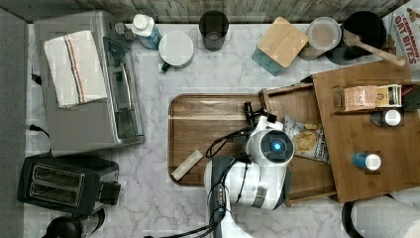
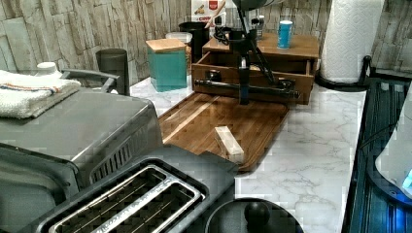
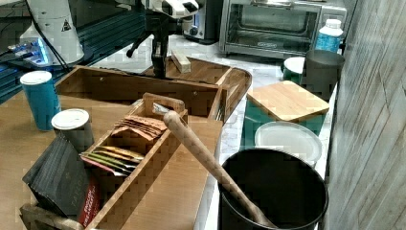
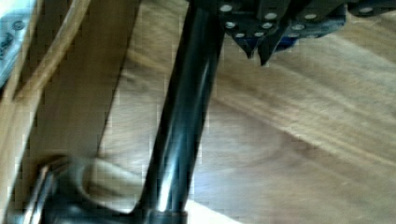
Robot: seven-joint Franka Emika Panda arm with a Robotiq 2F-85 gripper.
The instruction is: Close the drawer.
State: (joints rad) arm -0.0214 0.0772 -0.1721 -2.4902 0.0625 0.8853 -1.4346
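Wrist view | fingers (image 4: 258, 52) pinched together, empty | drawer (image 1: 297, 106) open

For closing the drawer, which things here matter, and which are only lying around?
Part of the job:
- drawer, pulled open
- its black bar handle
- gripper, down at the handle

Just lying about:
- dark tray
- small wooden block
- snack bag inside the drawer
- toaster
- paper towel roll
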